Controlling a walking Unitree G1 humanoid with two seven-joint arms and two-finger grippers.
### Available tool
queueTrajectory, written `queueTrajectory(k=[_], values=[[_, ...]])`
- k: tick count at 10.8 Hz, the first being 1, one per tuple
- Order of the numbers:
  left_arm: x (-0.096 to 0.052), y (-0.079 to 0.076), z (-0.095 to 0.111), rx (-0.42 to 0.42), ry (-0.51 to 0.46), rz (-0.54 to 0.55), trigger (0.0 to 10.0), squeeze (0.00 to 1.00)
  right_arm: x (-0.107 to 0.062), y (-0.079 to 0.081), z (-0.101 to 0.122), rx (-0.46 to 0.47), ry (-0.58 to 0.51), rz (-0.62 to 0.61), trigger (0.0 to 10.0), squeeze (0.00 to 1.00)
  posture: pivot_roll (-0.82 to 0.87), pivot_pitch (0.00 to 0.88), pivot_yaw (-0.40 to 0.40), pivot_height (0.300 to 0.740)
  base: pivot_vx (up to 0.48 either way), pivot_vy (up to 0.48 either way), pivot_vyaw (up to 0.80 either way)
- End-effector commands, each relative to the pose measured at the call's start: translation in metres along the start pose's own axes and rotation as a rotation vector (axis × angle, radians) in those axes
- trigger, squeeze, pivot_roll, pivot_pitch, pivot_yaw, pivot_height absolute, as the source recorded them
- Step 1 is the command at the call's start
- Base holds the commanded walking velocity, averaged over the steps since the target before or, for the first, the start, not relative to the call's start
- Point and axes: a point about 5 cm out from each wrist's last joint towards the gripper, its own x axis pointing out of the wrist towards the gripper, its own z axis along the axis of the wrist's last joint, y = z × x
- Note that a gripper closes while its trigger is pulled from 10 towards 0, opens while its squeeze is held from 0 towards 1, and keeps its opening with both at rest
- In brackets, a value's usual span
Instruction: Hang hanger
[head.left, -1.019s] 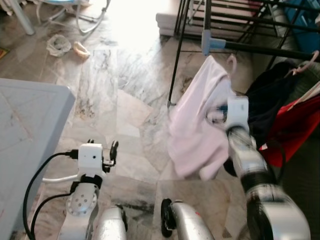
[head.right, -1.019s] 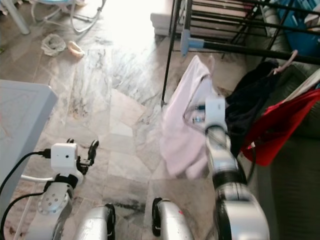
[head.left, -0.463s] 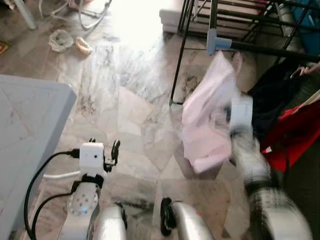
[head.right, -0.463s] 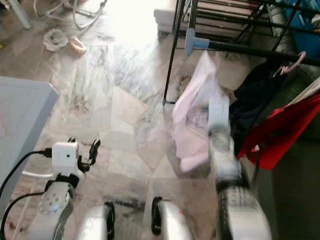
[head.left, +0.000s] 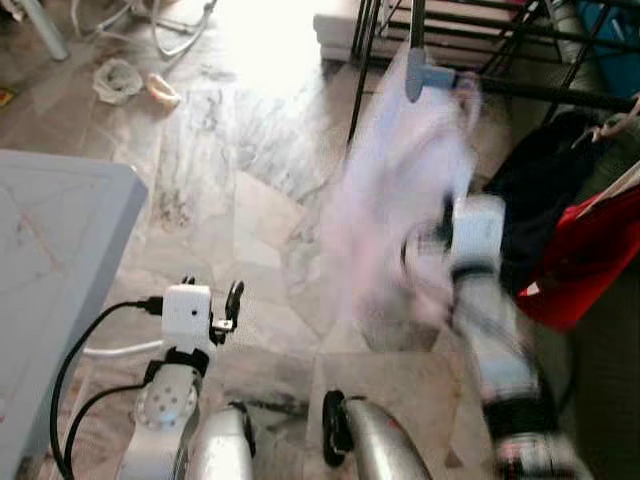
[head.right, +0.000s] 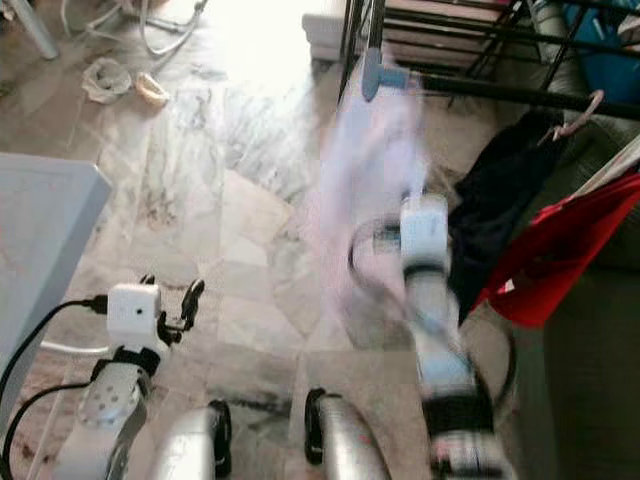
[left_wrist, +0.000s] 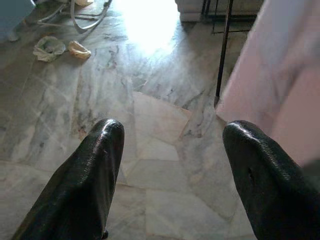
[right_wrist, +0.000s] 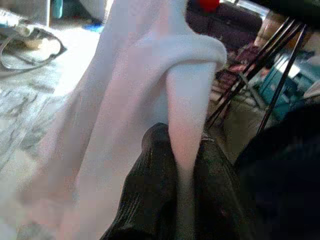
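Nearest you, your left gripper (left_wrist: 167, 175) idles high over the floor with its two black fingers spread apart and nothing between them. Further out, your right gripper (right_wrist: 185, 165) has its fingers pressed together on a fold of the pale pink cotton garment (right_wrist: 135, 100), which it holds up just below the black metal rail of the clothes rack (head.left: 540, 92), close to the rail's light blue plastic joint (head.left: 425, 78). The hanger itself is lost in blur; a pinkish hook-like shape near the top of the garment may be it, but you cannot tell whether it has caught the rail. That is your main risk: since you are pinching cloth and not the hanger, the garment could slide off or the hook could twist away from the rail, so letting go before it seats would likely drop everything. The swinging cloth could also snag the dark navy garment (head.left: 535, 190) or the red fabric garment (head.left: 590, 265) already hanging just beside it. Underfoot is a grey-veined marble tile floor (head.left: 240, 200), glaring under strong light farther off, with a pale blue table corner (head.left: 60, 230) on your left and a crumpled rag (head.left: 118, 80) well beyond.
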Motion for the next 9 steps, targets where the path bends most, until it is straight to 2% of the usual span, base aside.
queueTrajectory(k=[1,2,3,4,5,6,7,8,9], values=[[-0.003,0.002,-0.005,0.011,0.029,0.005,10.0,0.0,0.011,-0.015,0.008,-0.022,-0.028,-0.063,10.0,0.0,0.06,0.271,-0.046,0.74,0.0,0.0,0.0],[-0.003,0.002,-0.005,0.012,0.031,-0.001,10.0,0.0,0.024,-0.02,0.008,-0.034,-0.002,-0.07,10.0,0.0,0.06,0.279,-0.035,0.74,0.0,0.0,0.0],[-0.005,0.0,-0.005,0.014,0.034,-0.015,10.0,0.0,0.043,-0.029,0.005,0.006,0.092,-0.083,10.0,0.0,0.07,0.283,-0.031,0.74,0.0,0.0,0.0],[-0.005,-0.001,-0.005,0.015,0.035,-0.017,10.0,0.0,0.054,-0.034,0.002,0.034,0.17,-0.088,10.0,0.0,0.07,0.287,-0.029,0.74,0.0,0.0,0.0],[-0.005,0.0,-0.004,0.018,0.036,-0.019,10.0,0.0,0.063,-0.039,0.005,0.064,0.191,-0.09,10.0,0.0,0.08,0.288,-0.029,0.74,0.0,0.0,0.0],[-0.006,0.001,-0.006,0.015,0.044,-0.013,10.0,0.0,0.069,-0.04,0.0,0.135,0.273,-0.087,10.0,0.0,0.08,0.291,-0.024,0.74,0.0,0.0,0.0],[-0.008,0.001,-0.006,0.015,0.051,-0.016,10.0,0.0,0.07,-0.037,-0.012,0.183,0.392,-0.05,10.0,0.0,0.09,0.294,-0.016,0.74,0.0,0.0,0.0],[-0.008,0.001,-0.006,0.014,0.054,-0.021,10.0,0.0,0.07,-0.032,-0.015,0.165,0.401,-0.004,10.0,0.0,0.1,0.296,-0.013,0.74,0.0,0.0,0.0],[-0.008,0.002,-0.009,0.016,0.06,-0.026,10.0,0.0,0.068,-0.018,-0.019,0.145,0.423,0.058,10.0,0.0,0.1,0.293,-0.005,0.74,0.0,0.0,0.0]])
